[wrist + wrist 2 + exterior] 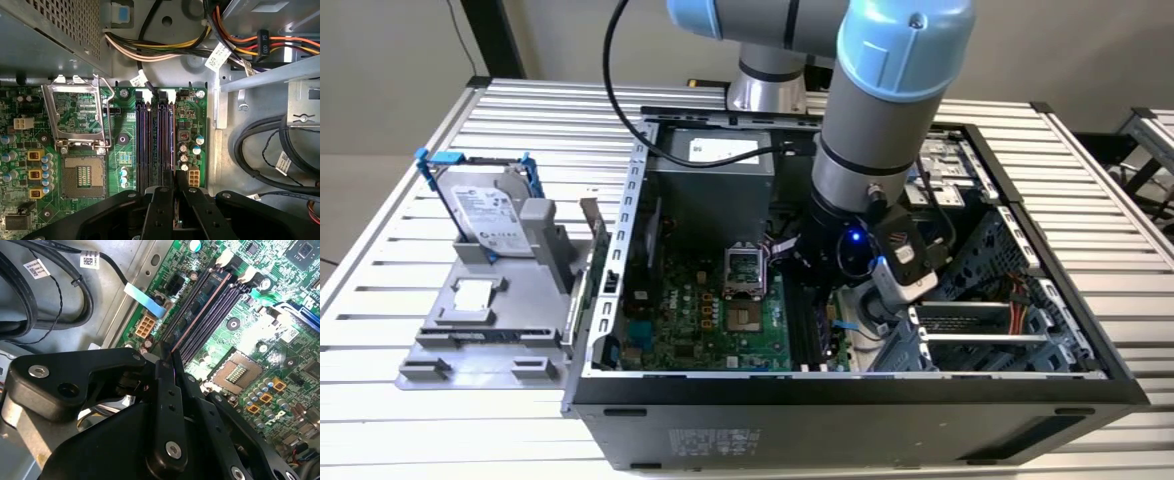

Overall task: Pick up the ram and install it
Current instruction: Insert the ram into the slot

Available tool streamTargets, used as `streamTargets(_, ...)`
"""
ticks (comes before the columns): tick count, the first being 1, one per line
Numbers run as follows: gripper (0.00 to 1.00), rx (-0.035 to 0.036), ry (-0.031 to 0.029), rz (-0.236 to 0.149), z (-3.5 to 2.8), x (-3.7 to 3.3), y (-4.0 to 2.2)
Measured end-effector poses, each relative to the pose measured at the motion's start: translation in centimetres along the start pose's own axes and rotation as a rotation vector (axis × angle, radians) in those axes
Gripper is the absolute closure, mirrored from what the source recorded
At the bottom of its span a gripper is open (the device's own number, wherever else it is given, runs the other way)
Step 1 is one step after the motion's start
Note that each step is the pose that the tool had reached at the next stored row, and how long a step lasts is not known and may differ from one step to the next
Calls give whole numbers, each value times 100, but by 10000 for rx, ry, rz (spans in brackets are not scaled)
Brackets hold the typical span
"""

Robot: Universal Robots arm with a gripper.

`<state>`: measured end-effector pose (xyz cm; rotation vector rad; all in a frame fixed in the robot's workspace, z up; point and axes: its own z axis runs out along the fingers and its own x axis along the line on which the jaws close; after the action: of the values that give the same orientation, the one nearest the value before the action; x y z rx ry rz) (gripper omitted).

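While our black two-fingered gripper (pixel 167 371) clamps the thin green ram stick (pixel 200 315), the stick sits edge-down in a long black motherboard slot (pixel 165 140).
We judge a slight tilt could jam it against the white slot latches (pixel 170 95) ahead.

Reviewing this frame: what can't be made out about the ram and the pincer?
- Exterior view: the pincer's tips and the ram are hidden behind the arm's wrist.
- Both wrist views: the ram is seen edge-on in the first, so its chips are hidden there. The pincer covers its near end.
- First wrist view: the slot latches are too small to tell whether the ram is seated.
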<state>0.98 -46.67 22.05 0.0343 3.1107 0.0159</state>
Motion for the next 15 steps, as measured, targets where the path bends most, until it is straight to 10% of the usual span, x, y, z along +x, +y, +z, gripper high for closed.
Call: streamTargets(15,100,2,0,27,55,7,-1)
